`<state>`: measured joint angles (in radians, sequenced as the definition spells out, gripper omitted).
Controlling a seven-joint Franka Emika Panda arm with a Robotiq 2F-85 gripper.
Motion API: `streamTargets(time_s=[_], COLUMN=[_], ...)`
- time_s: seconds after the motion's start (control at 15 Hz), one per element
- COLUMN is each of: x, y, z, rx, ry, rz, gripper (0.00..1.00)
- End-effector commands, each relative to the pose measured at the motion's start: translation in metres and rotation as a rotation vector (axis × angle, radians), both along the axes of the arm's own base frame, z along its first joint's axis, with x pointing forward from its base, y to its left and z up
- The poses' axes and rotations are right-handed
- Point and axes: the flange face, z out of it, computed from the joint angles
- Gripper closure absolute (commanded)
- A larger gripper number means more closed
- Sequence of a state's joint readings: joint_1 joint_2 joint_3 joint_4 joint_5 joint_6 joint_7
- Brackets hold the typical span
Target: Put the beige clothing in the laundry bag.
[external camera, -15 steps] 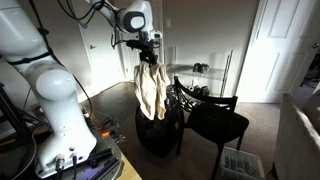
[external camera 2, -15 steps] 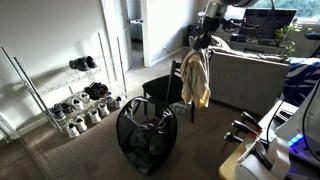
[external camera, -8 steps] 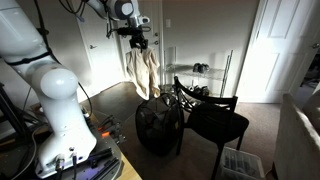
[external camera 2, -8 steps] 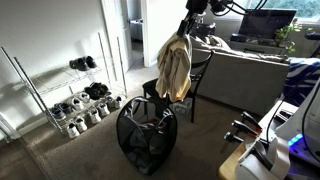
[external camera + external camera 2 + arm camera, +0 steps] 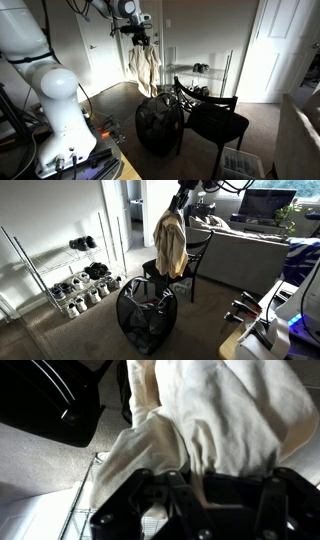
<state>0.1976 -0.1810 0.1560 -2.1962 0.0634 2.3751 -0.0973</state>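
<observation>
My tool is raised high in a dim room and clamped on the top of the beige clothing, which hangs free below it. In the wrist view, the tool has cloth bunched between its two fingers, and the garment fills most of the picture.

The pick-up is done: the clothing touches nothing but my tool. The putting-in is not done. In both exterior views the black mesh laundry bag stands open on the floor, and the hem hangs at about the level of its rim, outside it. In an exterior view the garment hangs in front of a black chair, to the right of the bag's middle. I cannot tell whether any of it is over the opening. I judge that what is left is to line up over the bag, lower and let go.

The garment is pale cream, soft and limp. It falls in long loose folds, widest a little below my grip and narrower toward the hem.
</observation>
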Motion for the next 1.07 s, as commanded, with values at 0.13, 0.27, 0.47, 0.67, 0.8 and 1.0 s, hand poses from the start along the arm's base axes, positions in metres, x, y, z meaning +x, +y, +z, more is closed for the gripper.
streamTargets(time_s=[0.13, 0.27, 0.47, 0.67, 0.8, 1.0], x=[0.041, 0.05, 0.062, 0.07, 0.075, 0.08], y=[0.041, 0.053, 0.063, 0.071, 0.075, 0.082], z=[0.009, 0.003, -0.007, -0.014, -0.015, -0.016], rx=[-0.08, -0.116, -0.141, -0.127, -0.111, -0.088], ry=[-0.108, -0.111, -0.111, -0.11, -0.114, -0.114], rz=[-0.055, -0.059, -0.066, -0.08, -0.103, -0.132], gripper=[1.0, 1.0, 1.0, 1.0, 1.0, 1.0])
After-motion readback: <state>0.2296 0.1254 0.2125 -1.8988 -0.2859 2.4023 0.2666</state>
